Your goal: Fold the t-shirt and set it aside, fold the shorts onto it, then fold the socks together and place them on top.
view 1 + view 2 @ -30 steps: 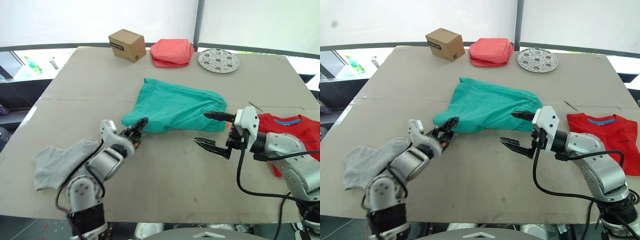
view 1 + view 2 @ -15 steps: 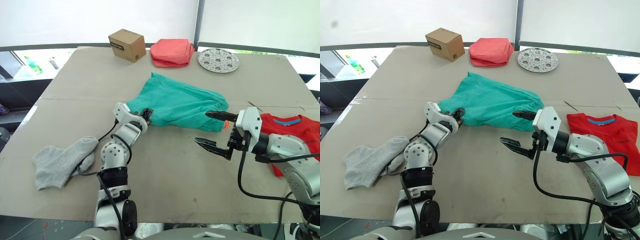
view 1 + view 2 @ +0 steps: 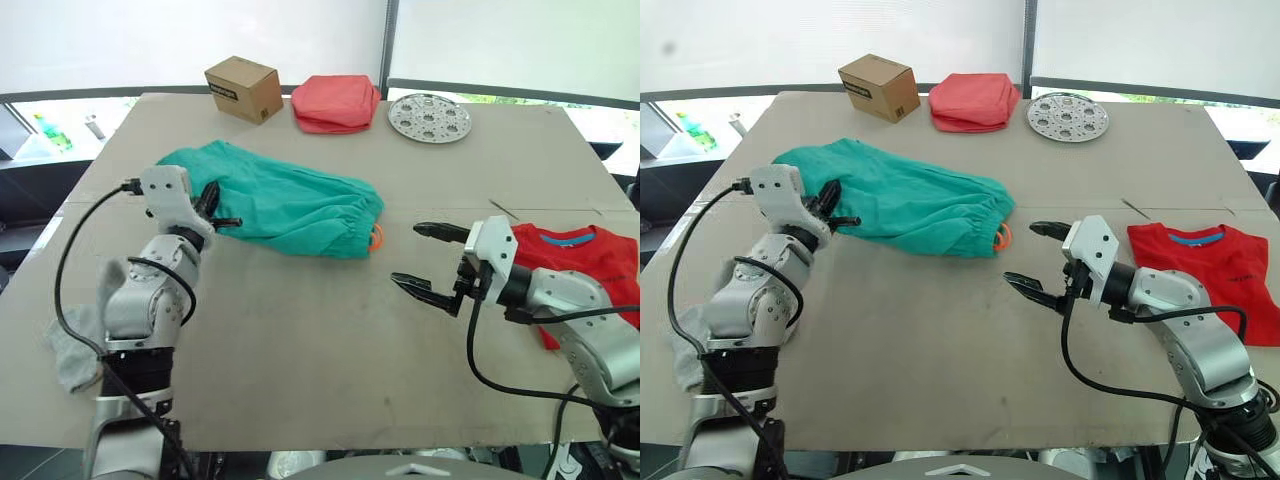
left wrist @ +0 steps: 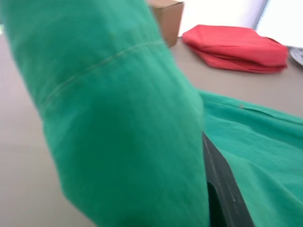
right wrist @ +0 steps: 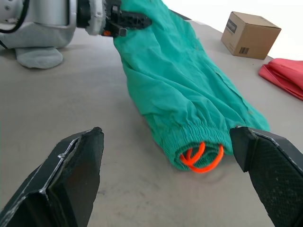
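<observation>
the shorts lay stretched across the table mid-left, teal, waist end w/ orange drawstring pointing toward the robot's right, leg end drawn out to the left. left gripper was pinched on the leg-end fabric, so cloth looked pulled long and flat from that corner, prob. to straighten it for a fold. right gripper hovered just beside the waist end, not touching, fingers spread wide, lined up w/ the elastic as if to take the other end; judged the step as shorts fold, already under way. the t-shirt lay at the right edge behind the right arm, red w/ blue neck band, looked folded and set aside, so shorts would need carrying over onto it. the socks sat grey at the left edge, partly hidden by the left arm, untouched. at the far edge: cardboard box, folded salmon cloth, perforated metal disc, all well apart from the work.
</observation>
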You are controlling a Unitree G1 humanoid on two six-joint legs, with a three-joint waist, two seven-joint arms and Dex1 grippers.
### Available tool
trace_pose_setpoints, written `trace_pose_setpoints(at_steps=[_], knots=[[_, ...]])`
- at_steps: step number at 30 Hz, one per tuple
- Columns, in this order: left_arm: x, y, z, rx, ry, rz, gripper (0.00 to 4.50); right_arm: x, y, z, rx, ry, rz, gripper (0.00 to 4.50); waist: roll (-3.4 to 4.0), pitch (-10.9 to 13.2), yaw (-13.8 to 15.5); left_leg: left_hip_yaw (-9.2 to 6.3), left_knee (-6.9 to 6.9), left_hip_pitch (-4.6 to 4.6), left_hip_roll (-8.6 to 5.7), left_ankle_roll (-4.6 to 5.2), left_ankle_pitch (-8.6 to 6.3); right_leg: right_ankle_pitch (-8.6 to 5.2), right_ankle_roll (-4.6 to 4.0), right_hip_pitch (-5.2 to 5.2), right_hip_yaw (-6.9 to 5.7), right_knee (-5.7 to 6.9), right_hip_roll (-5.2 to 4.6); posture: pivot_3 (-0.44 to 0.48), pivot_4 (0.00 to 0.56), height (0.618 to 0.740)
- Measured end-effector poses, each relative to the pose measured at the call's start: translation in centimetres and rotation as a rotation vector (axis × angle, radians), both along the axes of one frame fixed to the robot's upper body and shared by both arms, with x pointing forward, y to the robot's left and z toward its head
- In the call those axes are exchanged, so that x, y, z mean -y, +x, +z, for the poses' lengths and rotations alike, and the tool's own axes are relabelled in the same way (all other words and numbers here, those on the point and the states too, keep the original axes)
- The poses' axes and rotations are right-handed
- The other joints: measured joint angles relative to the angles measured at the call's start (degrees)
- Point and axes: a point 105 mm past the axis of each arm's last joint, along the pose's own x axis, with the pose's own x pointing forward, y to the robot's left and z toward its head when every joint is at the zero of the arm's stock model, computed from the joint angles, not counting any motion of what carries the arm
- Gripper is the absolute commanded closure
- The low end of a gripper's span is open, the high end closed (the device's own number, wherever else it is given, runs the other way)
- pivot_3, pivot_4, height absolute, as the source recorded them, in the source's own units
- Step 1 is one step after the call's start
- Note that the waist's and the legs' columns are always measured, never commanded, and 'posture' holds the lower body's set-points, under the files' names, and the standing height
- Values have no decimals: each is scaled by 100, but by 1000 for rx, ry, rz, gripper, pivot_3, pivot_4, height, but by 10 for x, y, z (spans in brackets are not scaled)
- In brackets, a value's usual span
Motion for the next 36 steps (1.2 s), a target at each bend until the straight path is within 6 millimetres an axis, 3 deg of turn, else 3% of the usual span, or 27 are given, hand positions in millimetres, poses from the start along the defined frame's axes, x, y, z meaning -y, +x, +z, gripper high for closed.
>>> trace_pose_setpoints(at_steps=[8,10,12,14,19,23,25,26,27,29,31,33,36], knots=[[42,2,15,78,471,-342,4443,6,8,-8,-9,-16,-39,0,16,11,-3,-1,-7,-8,2,0,0,0,0,-9,-5,-2,1,0,150,740],[60,5,17,105,611,-449,4443,8,8,-8,-10,-16,-46,0,17,13,10,-4,-7,-14,1,1,0,0,1,-10,-13,-9,2,0,150,740],[91,1,21,166,766,-601,4443,8,7,-8,-7,-15,-55,0,20,14,18,0,-7,-15,1,2,-1,1,2,-9,-8,-14,1,0,150,740],[106,-3,18,191,820,-674,4443,9,6,-9,-9,-15,-63,0,21,14,11,3,-8,-14,1,4,-2,9,15,-8,-3,-16,1,0,150,740],[155,-19,-24,154,898,-922,4443,17,6,-9,-15,-12,-123,0,22,14,4,3,-9,-19,1,6,-2,17,27,-6,-4,-35,13,0,150,740],[161,-21,-58,57,930,-977,4443,19,4,-9,-32,-8,-147,0,23,14,-26,2,-9,-16,6,7,-3,16,28,-6,-4,-36,26,0,150,740],[162,-24,-68,14,900,-1001,3623,20,3,-9,-46,-5,-166,0,23,14,-26,0,-9,-16,20,7,-3,15,28,-6,-5,-34,26,0,150,740],[162,-24,-70,3,894,-1008,3532,20,3,-9,-48,-3,-170,0,23,14,-27,0,-9,-16,20,7,-3,15,28,-6,-6,-35,26,0,150,740],[158,-26,-64,-31,747,-997,3049,21,3,-9,-88,20,-188,0,23,14,-36,0,-9,-17,27,8,-3,16,29,-6,-4,-36,24,0,150,740],[155,-26,-59,-43,684,-992,3049,22,4,-10,-105,28,-195,0,23,14,-34,-1,-8,-17,27,8,-3,16,29,-6,-5,-35,24,0,150,740],[145,-37,-37,-85,386,-1013,3049,20,8,-8,-147,68,-210,0,24,16,-65,0,-8,-16,34,7,-3,16,28,-6,1,-34,26,0,150,740],[134,-59,-17,-145,92,-1065,3049,13,23,7,-146,128,-229,0,29,20,-162,1,-8,-13,39,5,-2,16,29,-7,10,-31,26,0,150,740],[122,-85,2,-178,-88,-1092,3049,2,48,25,-140,175,-283,0,36,18,-166,-5,-9,-3,33,4,-1,15,28,1,1,-24,34,0,150,740]])
